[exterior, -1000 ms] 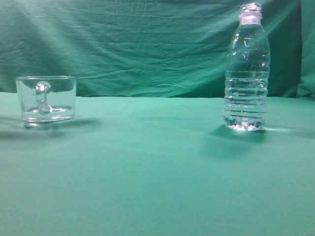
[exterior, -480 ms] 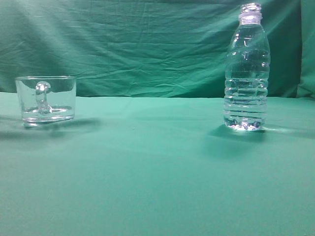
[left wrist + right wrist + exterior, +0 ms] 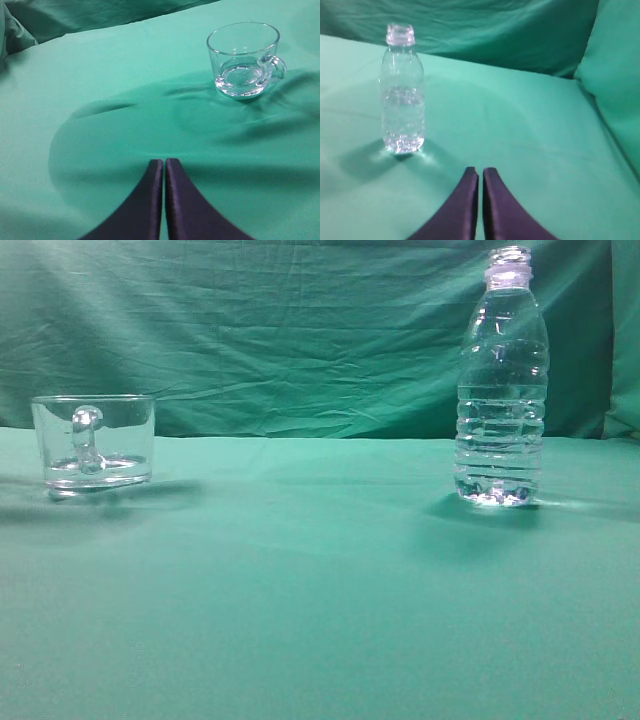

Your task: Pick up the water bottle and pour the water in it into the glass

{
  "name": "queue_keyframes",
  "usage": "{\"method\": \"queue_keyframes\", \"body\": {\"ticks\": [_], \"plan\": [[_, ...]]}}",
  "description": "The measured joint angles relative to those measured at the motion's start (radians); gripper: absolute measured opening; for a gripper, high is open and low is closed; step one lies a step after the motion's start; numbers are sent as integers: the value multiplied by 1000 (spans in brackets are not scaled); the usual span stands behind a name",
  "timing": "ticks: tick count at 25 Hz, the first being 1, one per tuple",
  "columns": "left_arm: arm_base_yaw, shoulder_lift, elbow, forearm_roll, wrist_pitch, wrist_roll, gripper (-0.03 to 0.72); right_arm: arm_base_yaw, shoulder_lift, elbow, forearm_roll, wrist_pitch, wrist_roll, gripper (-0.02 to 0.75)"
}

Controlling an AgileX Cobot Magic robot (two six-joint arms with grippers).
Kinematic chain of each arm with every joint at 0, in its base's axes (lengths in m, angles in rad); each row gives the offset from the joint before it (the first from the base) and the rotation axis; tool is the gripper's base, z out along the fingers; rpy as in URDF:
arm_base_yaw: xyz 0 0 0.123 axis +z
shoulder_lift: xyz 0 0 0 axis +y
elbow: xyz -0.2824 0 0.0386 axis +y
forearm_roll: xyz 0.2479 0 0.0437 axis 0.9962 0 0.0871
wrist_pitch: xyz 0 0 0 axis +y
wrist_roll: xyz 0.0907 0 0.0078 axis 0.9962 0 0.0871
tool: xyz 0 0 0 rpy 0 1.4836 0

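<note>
The water bottle [image 3: 500, 380] stands upright and uncapped on the green cloth at the right of the exterior view, with clear water [image 3: 499, 455] filling its lower part. It also shows in the right wrist view [image 3: 402, 95], ahead and to the left of my right gripper [image 3: 480, 172], which is shut and empty. The glass [image 3: 93, 443] sits at the left, its handle facing the camera. In the left wrist view the glass [image 3: 244, 60] is ahead to the right of my left gripper [image 3: 164, 162], which is shut and empty. Neither gripper shows in the exterior view.
A green cloth [image 3: 300, 580] covers the table and hangs as a wrinkled backdrop [image 3: 300, 330] behind it. A fold of green cloth rises at the right side in the right wrist view [image 3: 615, 75].
</note>
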Motion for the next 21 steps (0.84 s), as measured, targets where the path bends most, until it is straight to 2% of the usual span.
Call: {"method": "queue_keyframes", "body": {"ticks": [21], "plan": [[0, 0, 0, 0, 0, 0, 0, 0, 0, 39, 83, 44, -16, 0]]}}
